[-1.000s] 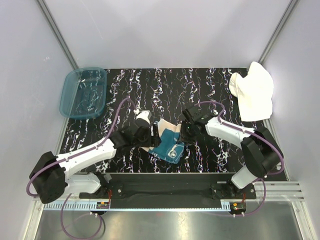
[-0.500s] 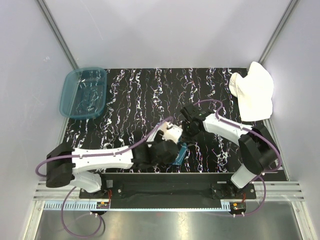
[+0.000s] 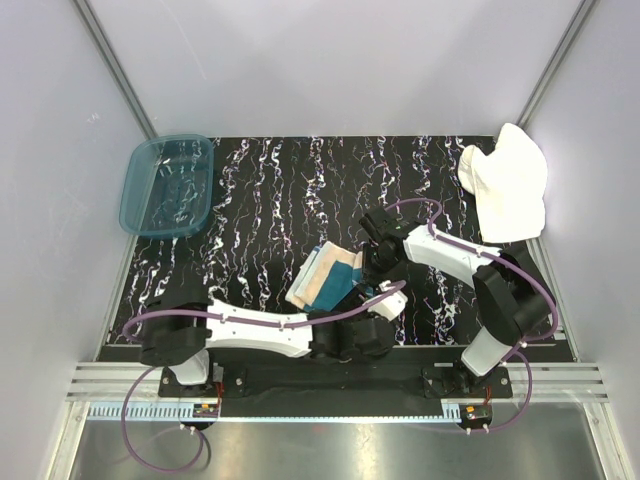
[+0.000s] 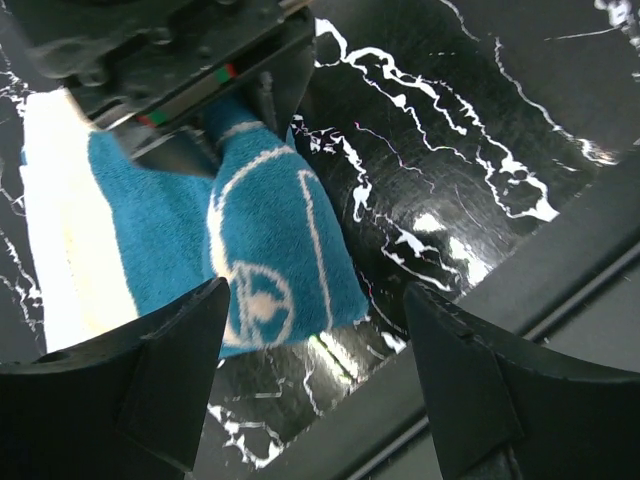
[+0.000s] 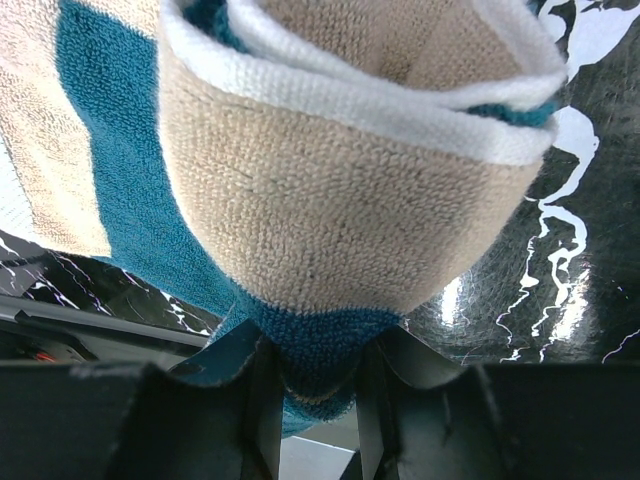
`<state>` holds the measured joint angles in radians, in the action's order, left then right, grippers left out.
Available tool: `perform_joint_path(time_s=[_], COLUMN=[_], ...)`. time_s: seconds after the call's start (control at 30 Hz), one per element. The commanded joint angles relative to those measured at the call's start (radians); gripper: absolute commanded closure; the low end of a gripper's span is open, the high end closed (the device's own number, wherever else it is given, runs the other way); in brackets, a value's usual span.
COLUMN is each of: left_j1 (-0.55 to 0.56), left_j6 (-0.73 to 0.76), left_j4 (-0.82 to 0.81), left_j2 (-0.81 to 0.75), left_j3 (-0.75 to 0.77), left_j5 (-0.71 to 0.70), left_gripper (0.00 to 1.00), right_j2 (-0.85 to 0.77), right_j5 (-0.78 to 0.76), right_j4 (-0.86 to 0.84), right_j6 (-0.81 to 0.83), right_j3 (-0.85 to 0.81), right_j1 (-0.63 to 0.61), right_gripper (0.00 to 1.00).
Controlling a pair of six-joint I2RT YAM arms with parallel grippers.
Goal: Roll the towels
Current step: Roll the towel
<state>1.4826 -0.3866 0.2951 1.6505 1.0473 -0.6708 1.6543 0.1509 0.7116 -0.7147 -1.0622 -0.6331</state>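
The smaller cream towel with a teal print [image 3: 325, 278] lies partly rolled at mid-table. In the right wrist view its rolled end [image 5: 340, 220] rises straight ahead, and my right gripper [image 5: 315, 400] is shut on its teal edge. In the top view my right gripper [image 3: 375, 266] sits at the towel's right side. My left gripper [image 3: 372, 300] is low by the near edge, just right of the towel. It stands open [image 4: 315, 370] with nothing between its fingers, and the teal corner [image 4: 270, 260] lies just beyond their tips. The white towel [image 3: 505, 190] lies bunched at the back right corner.
A translucent teal tub [image 3: 167, 183] stands at the back left. The left arm [image 3: 260, 332] stretches along the table's near edge, close to the black front rail [image 4: 560, 260]. White walls close in the table on three sides.
My left arm has swung from the towel's left side down along the near edge to its near right. The towel lies much as before, its near part now hidden by the arm in the top view. The right gripper kept its hold.
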Motion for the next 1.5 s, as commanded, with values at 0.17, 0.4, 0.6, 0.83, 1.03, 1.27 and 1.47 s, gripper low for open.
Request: perform_joint_path(time_s=[0.17,0.4,0.6,0.83,1.03,1.27,1.47], left_j1=[-0.015,-0.033,-0.074,-0.128,-0.168,-0.237,-0.329], left_j6=[-0.027,-0.067,-0.063,-0.066,-0.092,-0.196,-0.310], left_j4=[-0.083,-0.134,-0.240,-0.327,-0.373,-0.470,-0.594], left_j2=[0.089,0.107,0.086,0.015,-0.047,-0.198,-0.323], left_j3=[0.013,-0.078,-0.193,-0.276,-0.335,-0.457,-0.569], left_j5=[-0.003,0.020,0.103,0.204,0.303,0.431,0.563], left_gripper=[0.24,0.39,0.65,0.85,0.94,0.98,1.00], right_j2=[0.001,0.002,-0.013,-0.042,-0.074,-0.221,-0.369], right_j5=[0.009,0.036,0.093,0.065,-0.080,-0.229,-0.156], right_j4=[0.040,0.052,0.040,0.061,0.149,0.192,0.086], right_j6=[0.027,0.046,0.052,0.052,0.060,0.049,0.029], right_j3=[-0.027,-0.035,-0.022,-0.038,-0.111,-0.170,-0.098], right_j1=[-0.011,-0.011,-0.011,-0.007,0.016,0.128,0.141], right_gripper=[0.84,0.83,0.82,0.55,0.00,0.01,0.00])
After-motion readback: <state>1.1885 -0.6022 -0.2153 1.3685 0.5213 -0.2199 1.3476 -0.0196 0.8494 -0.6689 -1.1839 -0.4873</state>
